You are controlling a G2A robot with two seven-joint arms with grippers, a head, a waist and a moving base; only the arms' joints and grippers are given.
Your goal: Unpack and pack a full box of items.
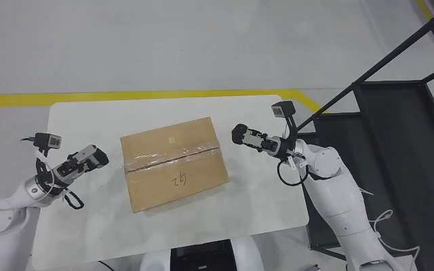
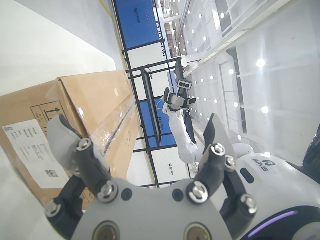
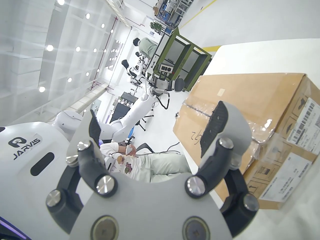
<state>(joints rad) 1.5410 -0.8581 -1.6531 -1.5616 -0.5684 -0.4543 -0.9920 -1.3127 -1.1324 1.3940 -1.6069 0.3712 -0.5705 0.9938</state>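
Top view — brown cardboard box (image 1: 175, 163) — closed, taped shut

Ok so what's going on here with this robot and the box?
A two-armed robot is set to unpack a cardboard box, which sits closed in the middle of the white table, its top seam covered with clear tape. The left gripper is beside one end of the box and the right gripper beside the other. Both are apart from it, fingers open. Nothing has been opened or taken out yet.
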